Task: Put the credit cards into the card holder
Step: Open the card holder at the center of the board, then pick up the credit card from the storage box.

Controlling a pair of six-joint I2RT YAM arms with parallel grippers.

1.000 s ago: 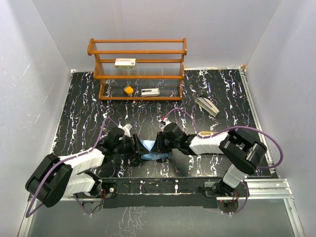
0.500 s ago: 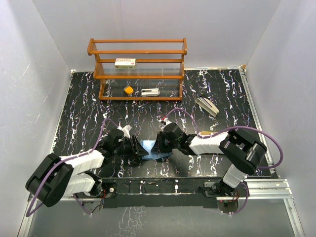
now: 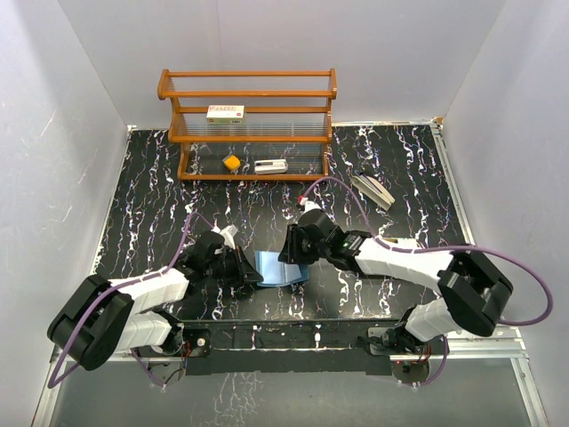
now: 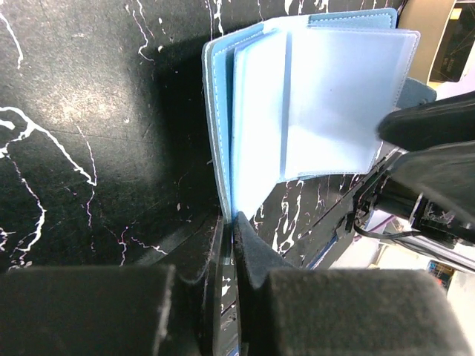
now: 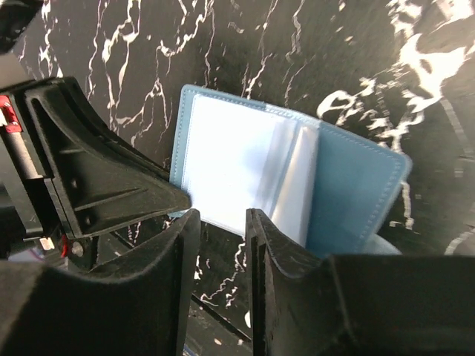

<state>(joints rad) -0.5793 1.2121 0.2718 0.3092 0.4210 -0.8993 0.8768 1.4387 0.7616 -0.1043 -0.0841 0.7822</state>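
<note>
The blue card holder (image 3: 277,267) lies open on the black marbled table (image 3: 160,205), its clear sleeves (image 4: 326,104) fanned up. My left gripper (image 3: 256,275) is at its left edge, and in the left wrist view the jaws (image 4: 231,222) are shut on the holder's corner. My right gripper (image 3: 290,255) hovers at the holder's far right side; its jaws (image 5: 220,222) stand slightly open with nothing between them, just short of the sleeves (image 5: 237,170). A fanned pale grey and dark thing lies at the back right, away from both grippers.
A wooden rack (image 3: 247,124) stands at the back, with a white box with red marks (image 3: 225,113), a small orange thing (image 3: 231,162) and a white thing (image 3: 269,165) on its shelves. White walls close in the table on three sides.
The right gripper let go of the holder, opened a little and drew back as its arm swung. The holder dropped from a raised V to lying open. The left gripper shut on its edge.
</note>
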